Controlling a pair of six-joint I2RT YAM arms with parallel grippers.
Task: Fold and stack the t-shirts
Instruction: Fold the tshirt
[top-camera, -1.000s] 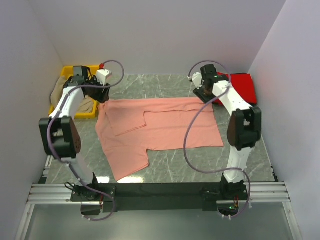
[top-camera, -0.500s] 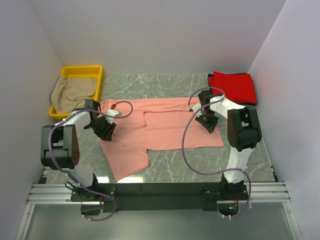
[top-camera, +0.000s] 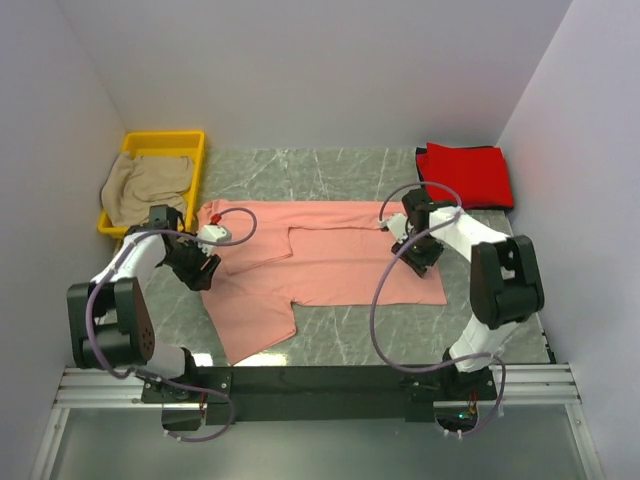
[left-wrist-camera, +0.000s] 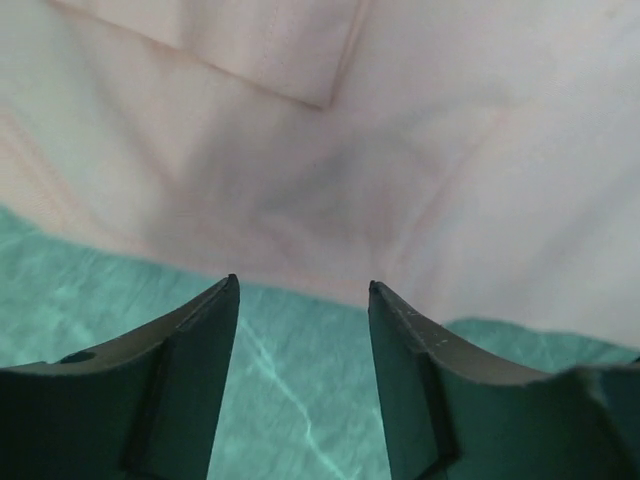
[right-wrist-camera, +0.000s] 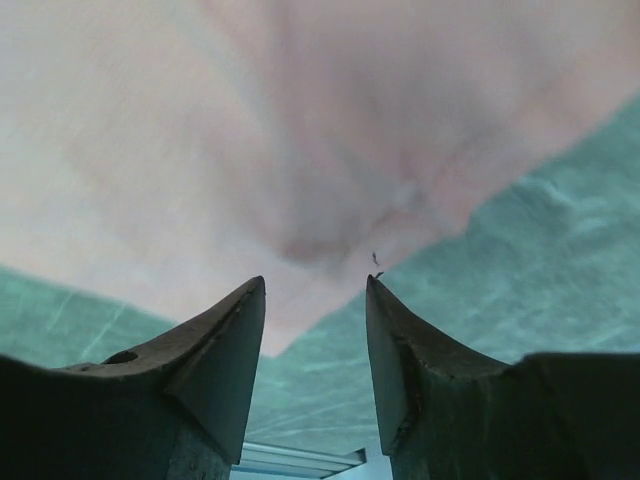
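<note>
The salmon-pink t-shirt (top-camera: 320, 255) lies spread on the marble table, partly folded, one flap hanging toward the front left. It fills the upper part of the left wrist view (left-wrist-camera: 380, 130) and of the right wrist view (right-wrist-camera: 250, 130). My left gripper (top-camera: 203, 270) is open and empty at the shirt's left edge (left-wrist-camera: 303, 288), low over the table. My right gripper (top-camera: 422, 258) is open and empty at the shirt's right edge (right-wrist-camera: 314, 282). The bright red t-shirt (top-camera: 465, 173) lies folded at the back right. The beige-tan t-shirt (top-camera: 145, 188) sits bunched in the bin.
A yellow plastic bin (top-camera: 192, 140) stands at the back left against the wall. Bare marble table (top-camera: 400, 330) shows in front of the shirt. White walls close in on both sides and behind. The arm bases sit on a black rail (top-camera: 320, 380) at the near edge.
Both arms came down from the shirt's back corners toward me. The left gripper now sits at the left edge, the right gripper at the right edge. The shirt's right edge shifted slightly.
</note>
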